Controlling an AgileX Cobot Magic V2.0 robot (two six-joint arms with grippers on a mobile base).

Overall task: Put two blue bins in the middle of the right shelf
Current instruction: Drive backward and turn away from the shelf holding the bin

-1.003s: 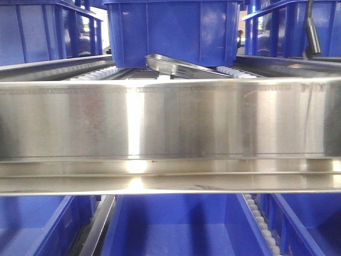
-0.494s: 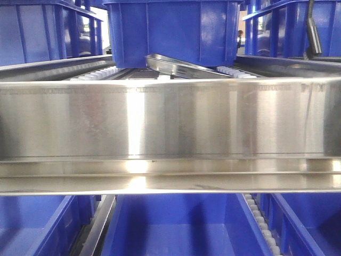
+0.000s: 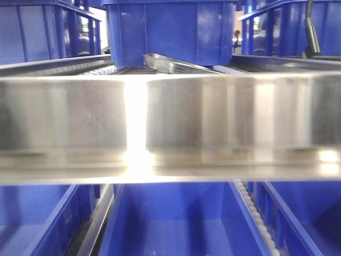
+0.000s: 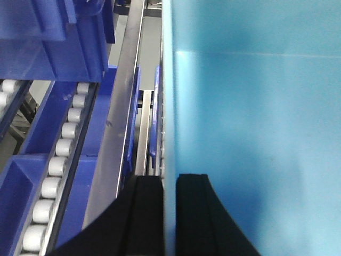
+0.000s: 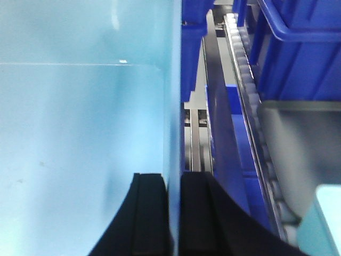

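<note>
1. In the front view, one broad, shiny front rail of the steel shelf tier spans the full width. It is blurred, with one bright glare streak left of centre.
2. Above that rail we count three dark blue bins: one in the centre and one cut off at each edge. Below it we count three more side by side, with one roller track between the centre and right ones.
3. In the left wrist view, one pale blue bin fills the right half. The left gripper is closed down to the thickness of the bin's wall, with two black fingers pinching it, one inside and one outside.
4. Just beside that wall, outside the bin, run one steel rail and one roller track of white wheels. Dark blue bins sit above them.
5. In the right wrist view, the pale blue bin fills the left half. The right gripper clamps its wall the same way, with two black fingers, one on each face.
6. Outside that wall we see one roller track and one dark blue bin at the upper right.
7. Each wrist view shows one pale wall. We cannot tell whether a second bin is nested in it.
8. One pale blue corner shows at the lower right. We cannot tell what it belongs to.
</note>
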